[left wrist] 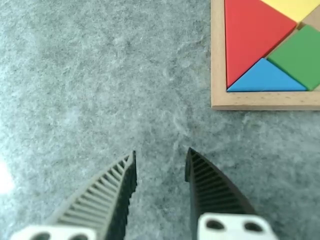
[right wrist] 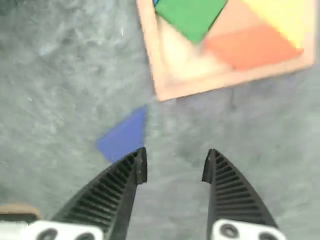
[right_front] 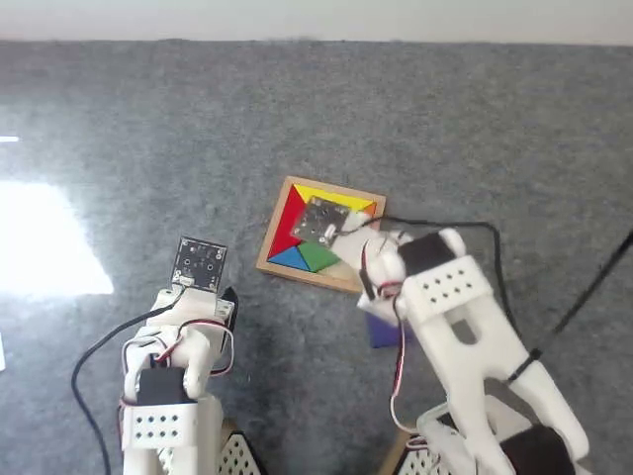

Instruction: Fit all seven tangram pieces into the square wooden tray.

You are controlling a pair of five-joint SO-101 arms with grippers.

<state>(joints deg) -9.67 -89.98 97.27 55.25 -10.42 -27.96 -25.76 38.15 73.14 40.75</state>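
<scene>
Pickup of the loose blue piece (right wrist: 122, 137) looks like the step in hand. It lies flat on the grey surface (right wrist: 60, 60) just outside the wooden tray (right wrist: 159, 75), beside one finger of the right tool (right wrist: 175, 159) and off to that side rather than between the fingers. That tool is spread wide and holds nothing. Ahead of it sits the tray's near corner, where a pale bare patch shows between the green piece (right wrist: 192, 15) and the orange piece (right wrist: 250, 47); that gap is probably where the blue piece belongs. To do this well, the tool should shift sideways until the piece sits centred between the fingers. It should then come down low enough to catch the thin edges and close across the narrow width, so the piece does not skid on the surface. A flat piece like this may slip or tip up, so a slow squeeze seems wise, with the lift kept level for the corner slot. The left tool (left wrist: 160, 161) hangs spread and empty over bare surface, with the tray ahead of it, off to one side and well apart.
</scene>
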